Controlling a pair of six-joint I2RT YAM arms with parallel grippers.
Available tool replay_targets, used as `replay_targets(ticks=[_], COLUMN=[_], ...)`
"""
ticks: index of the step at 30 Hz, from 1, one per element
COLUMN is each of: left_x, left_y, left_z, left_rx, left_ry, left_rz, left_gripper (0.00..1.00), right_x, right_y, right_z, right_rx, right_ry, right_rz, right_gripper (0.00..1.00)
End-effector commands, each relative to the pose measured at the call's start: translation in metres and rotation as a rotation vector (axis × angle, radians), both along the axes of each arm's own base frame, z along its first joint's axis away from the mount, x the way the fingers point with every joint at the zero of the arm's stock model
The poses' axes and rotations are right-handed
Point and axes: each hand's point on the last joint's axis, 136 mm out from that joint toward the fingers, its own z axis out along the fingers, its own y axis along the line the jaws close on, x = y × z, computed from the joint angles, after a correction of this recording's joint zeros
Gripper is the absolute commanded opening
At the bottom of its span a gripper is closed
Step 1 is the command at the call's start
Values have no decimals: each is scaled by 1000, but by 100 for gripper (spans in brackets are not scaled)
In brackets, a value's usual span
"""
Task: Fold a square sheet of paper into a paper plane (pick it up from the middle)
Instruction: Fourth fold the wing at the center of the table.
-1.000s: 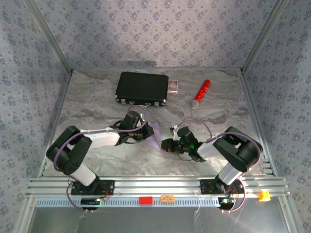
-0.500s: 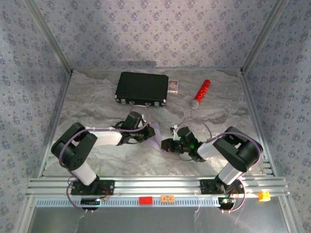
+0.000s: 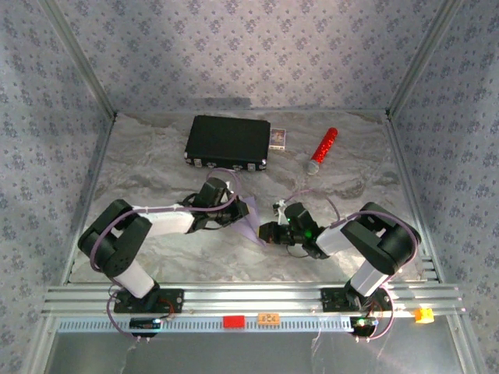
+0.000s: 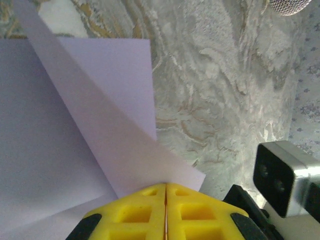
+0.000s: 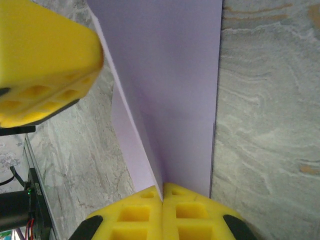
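The left arm [image 3: 117, 241] and right arm [image 3: 382, 243] look alike: bulky black joints, a white forearm shell, and thin lilac cables [image 3: 89, 253] looping along each. Black base plates [image 3: 146, 300] sit at seven and five o'clock. A green light [image 3: 309, 232] glows on the right wrist. The left tool [image 4: 165, 186] and right tool [image 5: 161, 192] have yellow fingers [image 4: 135, 212] with square moulded recesses.

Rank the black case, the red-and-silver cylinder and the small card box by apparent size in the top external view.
1. black case
2. red-and-silver cylinder
3. small card box
All three lie at similar depth, so nearness hardly skews this.
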Motion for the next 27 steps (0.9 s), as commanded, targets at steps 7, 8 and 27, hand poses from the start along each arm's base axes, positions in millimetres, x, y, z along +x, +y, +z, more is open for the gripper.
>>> replay_targets(ticks=[7, 8, 27], left_x=[-1, 0, 6], left_y=[7, 7, -9], left_z=[9, 9, 1], left_rx=[16, 14, -37], left_ry=[-46, -46, -31], left_rz=[18, 18, -53], left_gripper=[7, 7, 7], right_x=[-6, -7, -7], right_y=[-5, -6, -10], right_z=[-24, -25, -31], right_rx=[-67, -66, -37], right_ry=[118, 124, 178], right_rz=[-2, -2, -31], right_gripper=[4, 4, 3])
